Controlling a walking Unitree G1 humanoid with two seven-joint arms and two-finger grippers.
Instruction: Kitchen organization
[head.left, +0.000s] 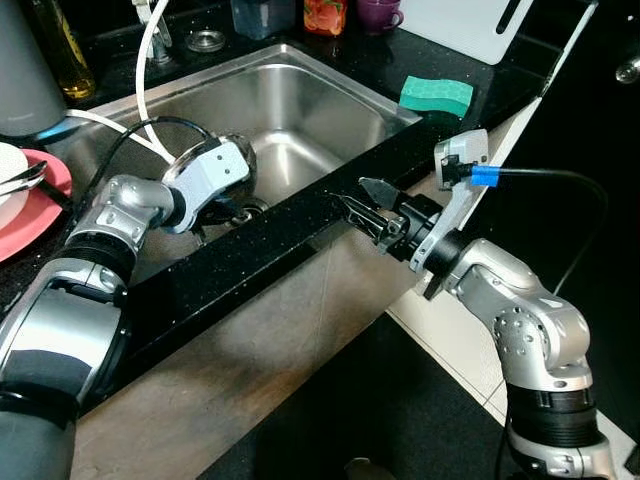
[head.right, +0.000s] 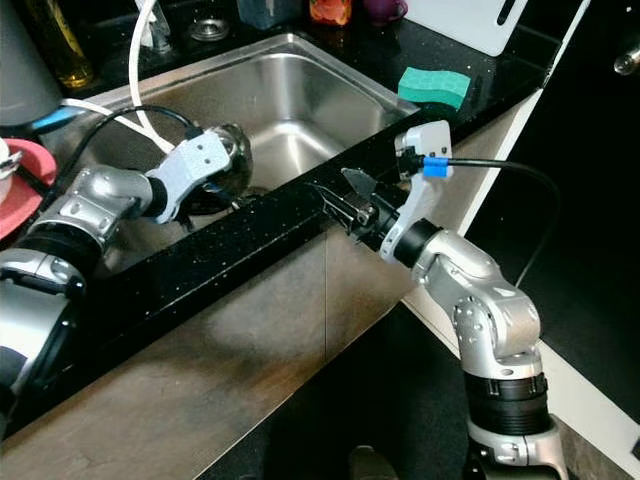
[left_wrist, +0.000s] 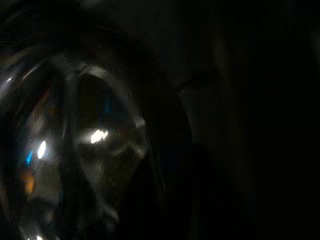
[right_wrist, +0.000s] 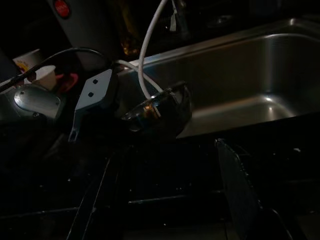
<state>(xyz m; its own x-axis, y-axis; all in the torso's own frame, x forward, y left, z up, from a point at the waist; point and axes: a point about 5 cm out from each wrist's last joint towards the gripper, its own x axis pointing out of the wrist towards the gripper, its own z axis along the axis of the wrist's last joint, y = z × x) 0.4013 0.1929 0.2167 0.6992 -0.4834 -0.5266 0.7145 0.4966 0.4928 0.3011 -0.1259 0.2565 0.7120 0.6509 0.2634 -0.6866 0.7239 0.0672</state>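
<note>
The steel sink (head.left: 330, 100) sits in a black counter (head.left: 250, 255), and the step in hand looks like clearing a dish out of it — the left arm reaches over the near rim and down into the basin. There a shiny metal bowl (head.right: 225, 150) sits tilted on its side, just beyond the arm's white wrist housing. The left gripper (right_wrist: 131, 116) is at the bowl's rim; its fingers seem closed on that edge, though the dark wrist picture, close up against curved metal, does not prove it. The next move, I judge, calls for a steady lift clear of the rim without knocking the white hose (head.left: 148, 70) beside it. The right gripper (head.left: 365, 208) hovers spread and empty above the counter's front edge — well apart from the bowl.
</note>
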